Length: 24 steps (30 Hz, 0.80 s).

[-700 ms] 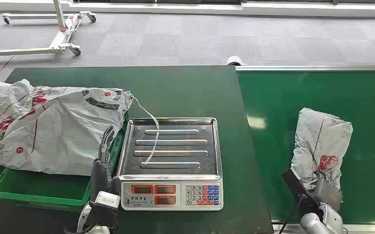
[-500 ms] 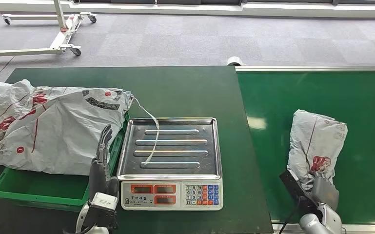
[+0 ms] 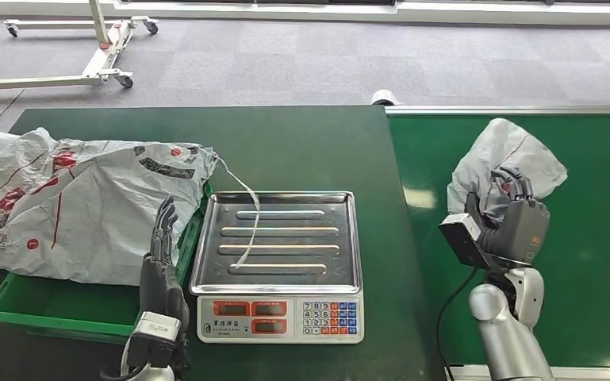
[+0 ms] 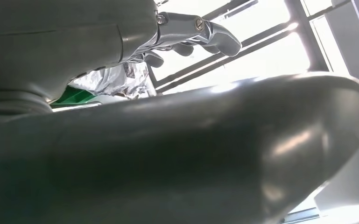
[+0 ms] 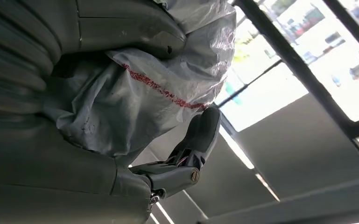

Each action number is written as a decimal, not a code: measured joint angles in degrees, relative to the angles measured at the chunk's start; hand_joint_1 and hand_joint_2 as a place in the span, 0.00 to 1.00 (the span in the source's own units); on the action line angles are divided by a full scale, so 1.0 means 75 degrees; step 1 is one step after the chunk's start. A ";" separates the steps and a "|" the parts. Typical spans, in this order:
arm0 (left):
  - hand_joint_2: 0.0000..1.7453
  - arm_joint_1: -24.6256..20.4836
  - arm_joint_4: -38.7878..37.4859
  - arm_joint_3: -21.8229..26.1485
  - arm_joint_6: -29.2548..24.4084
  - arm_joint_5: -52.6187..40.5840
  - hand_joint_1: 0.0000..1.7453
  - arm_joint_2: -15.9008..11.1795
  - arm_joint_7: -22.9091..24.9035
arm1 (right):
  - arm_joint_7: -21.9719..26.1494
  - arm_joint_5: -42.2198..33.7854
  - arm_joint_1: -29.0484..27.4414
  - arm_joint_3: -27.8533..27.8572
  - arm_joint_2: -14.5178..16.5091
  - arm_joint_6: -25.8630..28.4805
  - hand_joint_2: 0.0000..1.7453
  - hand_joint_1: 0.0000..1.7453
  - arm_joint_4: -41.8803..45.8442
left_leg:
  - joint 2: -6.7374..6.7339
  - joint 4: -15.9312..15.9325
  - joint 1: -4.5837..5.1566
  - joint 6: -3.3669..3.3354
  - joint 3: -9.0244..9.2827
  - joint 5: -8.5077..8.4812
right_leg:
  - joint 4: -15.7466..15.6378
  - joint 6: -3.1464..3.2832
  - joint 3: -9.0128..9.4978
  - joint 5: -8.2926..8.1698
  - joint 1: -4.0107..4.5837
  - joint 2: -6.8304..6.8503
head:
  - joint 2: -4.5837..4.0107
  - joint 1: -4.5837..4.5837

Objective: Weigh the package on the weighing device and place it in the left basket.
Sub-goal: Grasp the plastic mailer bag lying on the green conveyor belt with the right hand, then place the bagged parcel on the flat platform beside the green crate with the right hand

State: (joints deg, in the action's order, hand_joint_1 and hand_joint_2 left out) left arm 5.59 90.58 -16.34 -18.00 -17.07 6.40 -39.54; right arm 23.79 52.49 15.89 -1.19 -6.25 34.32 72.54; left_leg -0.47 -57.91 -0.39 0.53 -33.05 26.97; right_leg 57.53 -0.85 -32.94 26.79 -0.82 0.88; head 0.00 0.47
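My right hand grips a grey plastic package with red markings and holds it up above the green conveyor belt, right of the scale. The right wrist view has the package pressed between thumb and fingers. The weighing scale stands at the table's front centre, its steel tray bare except for a white strip lying across it. My left hand stands upright with fingers straight, holding nothing, between the scale and the green basket. The left hand also appears in its wrist view.
A large grey package lies over the green basket at the left and overhangs it. The dark green table stretches behind the scale. A white wheeled frame stands on the carpet at the far left.
My right hand has lifted the package off the conveyor belt and raised it. The left hand has risen slightly beside the scale.
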 joint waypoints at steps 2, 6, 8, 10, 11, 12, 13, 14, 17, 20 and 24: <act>0.00 0.0014 0.0001 0.0015 0.0009 0.0047 0.00 0.0000 -0.0034 | 0.0032 -0.0235 -0.0114 -0.0268 0.0000 -0.0120 1.00 1.00 0.0774 | 0.0002 0.0000 0.0000 0.0000 -0.0003 0.0000 | -0.0001 -0.0001 -0.0001 0.0001 0.0000 0.0003 | 0.0000 0.0000; 0.00 -0.0014 -0.0042 0.0065 0.0131 0.0127 0.00 0.0004 -0.0067 | 0.0424 -0.1090 -0.0149 -0.0779 0.0010 -0.0652 1.00 1.00 0.1439 | -0.0001 0.0000 0.0000 -0.0001 -0.0008 0.0001 | -0.0001 -0.0001 -0.0002 0.0000 0.0000 -0.0001 | 0.0000 -0.0001; 0.00 -0.0055 -0.0084 0.0070 0.0174 0.0155 0.00 0.0010 -0.0068 | 0.0612 -0.1411 -0.0082 -0.1073 0.0063 -0.0970 1.00 1.00 0.1503 | -0.0001 0.0000 0.0000 -0.0001 -0.0011 -0.0001 | 0.0000 -0.0001 -0.0002 -0.0001 0.0000 -0.0001 | 0.0000 -0.0001; 0.00 -0.0113 -0.0147 0.0071 0.0214 0.0163 0.00 0.0023 -0.0067 | 0.0800 -0.1747 0.0074 -0.1472 0.0177 -0.1414 1.00 1.00 0.1458 | -0.0005 0.0001 -0.0001 0.0001 -0.0011 -0.0003 | 0.0001 0.0002 -0.0002 -0.0004 0.0001 -0.0002 | 0.0000 -0.0001; 0.00 -0.0146 -0.0188 0.0072 0.0230 0.0163 0.00 0.0036 -0.0067 | 0.0871 -0.1915 0.0194 -0.1740 0.0270 -0.1665 1.00 1.00 0.1388 | -0.0010 0.0001 -0.0001 0.0003 -0.0011 -0.0006 | 0.0002 0.0005 -0.0003 -0.0006 0.0003 -0.0006 | 0.0000 -0.0001; 0.00 -0.0180 -0.0233 0.0072 0.0234 0.0163 0.00 0.0050 -0.0067 | 0.0913 -0.2062 0.0334 -0.2041 0.0389 -0.1910 1.00 1.00 0.1274 | -0.0018 0.0002 -0.0001 0.0006 -0.0009 -0.0008 | 0.0004 0.0010 -0.0006 -0.0010 0.0005 -0.0010 | 0.0000 -0.0001; 0.00 -0.0219 -0.0281 0.0072 0.0233 0.0161 0.00 0.0067 -0.0067 | 0.0922 -0.2216 0.0494 -0.2398 0.0535 -0.2163 1.00 1.00 0.1116 | -0.0025 0.0002 -0.0001 0.0011 -0.0008 -0.0011 | 0.0005 0.0015 -0.0011 -0.0013 0.0008 -0.0016 | 0.0000 0.0000; 0.00 -0.0256 -0.0323 0.0072 0.0225 0.0159 0.00 0.0082 -0.0067 | 0.0898 -0.2357 0.0657 -0.2750 0.0684 -0.2384 1.00 1.00 0.0946 | -0.0029 0.0003 -0.0002 0.0014 -0.0007 -0.0013 | 0.0007 0.0018 -0.0015 -0.0015 0.0011 -0.0019 | 0.0000 0.0000; 0.00 -0.0312 -0.0400 0.0072 0.0178 0.0152 0.00 0.0123 -0.0066 | 0.0774 -0.2867 0.1115 -0.3667 0.1099 -0.3012 1.00 1.00 0.0428 | -0.0020 0.0003 -0.0008 0.0022 -0.0011 -0.0021 | 0.0009 0.0022 -0.0019 -0.0015 0.0023 -0.0011 | 0.0000 0.0000; 0.00 -0.0327 -0.0422 0.0075 0.0136 0.0153 0.00 0.0139 -0.0062 | 0.0729 -0.3380 0.1463 -0.4318 0.1379 -0.3509 0.75 0.65 -0.0063 | -0.0016 0.0003 -0.0017 0.0025 -0.0016 -0.0023 | 0.0010 0.0023 -0.0022 -0.0014 0.0026 -0.0008 | 0.0000 0.0001; 0.00 -0.0333 -0.0444 0.0129 0.0128 0.0198 0.00 0.0148 -0.0048 | 0.0844 -0.4063 0.1754 -0.4851 0.1529 -0.3776 0.00 0.00 -0.0694 | -0.0013 0.0003 -0.0019 0.0025 -0.0024 -0.0022 | 0.0008 0.0022 -0.0025 -0.0014 0.0022 -0.0006 | 0.0000 -0.0001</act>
State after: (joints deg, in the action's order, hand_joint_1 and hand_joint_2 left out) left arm 3.10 87.25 -15.38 -17.04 -15.59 7.51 -39.91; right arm 30.12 22.02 29.05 -37.57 5.22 6.00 67.33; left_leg -0.56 -57.89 -0.53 0.72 -33.23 26.80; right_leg 57.59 -0.68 -33.13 26.69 -0.66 0.84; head 0.00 0.46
